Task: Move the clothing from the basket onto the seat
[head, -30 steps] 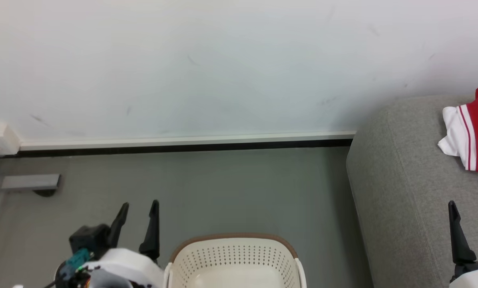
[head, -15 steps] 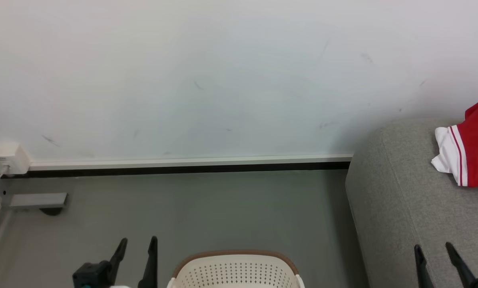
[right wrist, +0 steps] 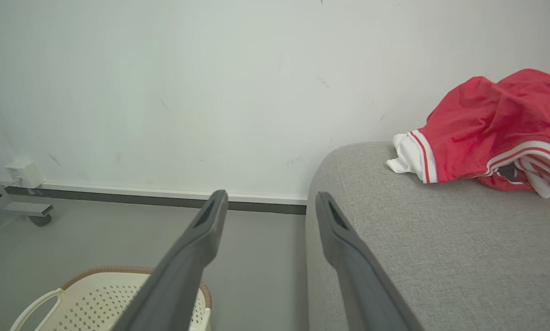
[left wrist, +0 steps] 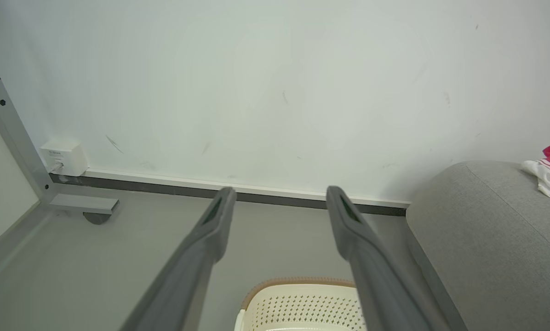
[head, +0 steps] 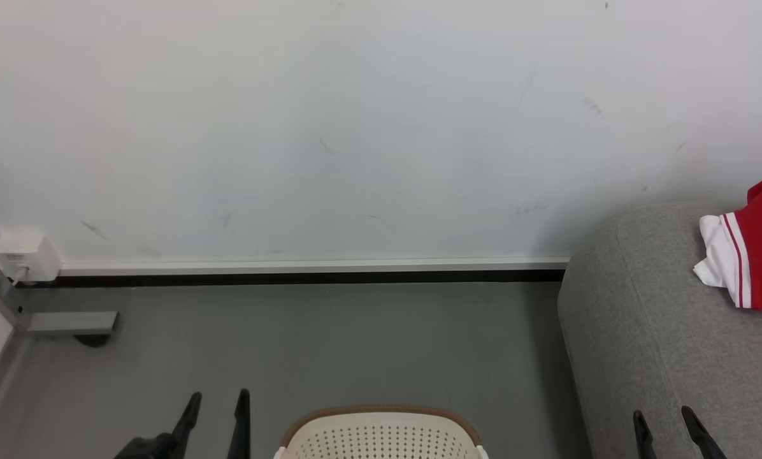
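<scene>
Clothing (right wrist: pixel 491 124) crumpled on seat (head: pixel 661 357) near wall (head: pixel 355 127), basket (head: pixel 381 433) on floor (head: pixel 355 344) just beside seat, left gripper (head: pixel 219 393) beside basket, fingers apart, holding nothing, right gripper (head: pixel 661 412) over seat's front, fingers apart, well apart from clothing

Head view looks forward and down; both wrist views face the wall (left wrist: pixel 275 92), sharing the basket (left wrist: pixel 298 281) and seat (left wrist: pixel 486 230).

The red clothing (right wrist: pixel 491 124), white-panelled with striped trim, lies crumpled on the grey seat (right wrist: pixel 440 248), ahead and right of the right fingers (right wrist: pixel 190 257), well apart. The cream, brown-rimmed basket (left wrist: pixel 302 305) stands upright, low to the right of the left fingers (left wrist: pixel 197 257), beside the seat.
</scene>
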Robot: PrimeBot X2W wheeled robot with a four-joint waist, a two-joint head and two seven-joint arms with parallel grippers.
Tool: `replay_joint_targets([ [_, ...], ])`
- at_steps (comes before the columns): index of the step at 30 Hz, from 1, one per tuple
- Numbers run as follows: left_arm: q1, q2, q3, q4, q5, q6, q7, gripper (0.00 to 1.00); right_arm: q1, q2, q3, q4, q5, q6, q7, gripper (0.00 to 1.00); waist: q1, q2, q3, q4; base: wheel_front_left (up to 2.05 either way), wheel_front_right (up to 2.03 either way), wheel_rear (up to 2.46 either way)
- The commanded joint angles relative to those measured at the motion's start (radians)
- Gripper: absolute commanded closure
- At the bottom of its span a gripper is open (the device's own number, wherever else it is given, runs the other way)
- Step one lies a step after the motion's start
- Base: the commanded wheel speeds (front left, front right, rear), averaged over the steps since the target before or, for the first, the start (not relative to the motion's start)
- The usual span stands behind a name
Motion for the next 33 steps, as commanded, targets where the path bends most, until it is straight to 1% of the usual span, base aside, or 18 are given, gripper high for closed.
replay_joint_targets([
  [1,0.009,-0.002,0.010,0.003,0.015,-0.006,0.000,0.00,0.011,-0.003,-0.004,-0.002,0.008,-0.002,0.000,0.00,0.0000,0.0000,0.001,0.000,0.00,0.00,0.00],
  [12,0.011,-0.045,0.075,0.018,0.091,-0.051,0.000,0.00,0.011,0.001,-0.003,0.004,0.006,-0.002,0.000,0.00,0.0000,0.0000,0.005,0.000,0.00,0.00,0.00],
  [17,0.013,-0.064,0.100,0.027,0.108,-0.068,0.000,0.00,0.008,-0.002,0.000,0.005,0.010,-0.002,0.000,0.00,0.0000,0.0000,0.004,0.000,0.00,0.00,0.00],
  [25,0.010,-0.081,0.125,0.043,0.132,-0.091,0.000,0.00,0.004,-0.007,0.001,0.006,0.013,-0.002,0.000,0.00,0.0000,0.0000,0.004,-0.002,0.00,0.00,0.00],
  [33,0.003,-0.097,0.145,0.048,0.152,-0.105,0.000,0.00,0.006,-0.005,0.000,0.004,0.014,-0.002,0.000,0.00,0.0000,0.0000,0.003,-0.003,0.00,0.00,0.00],
])
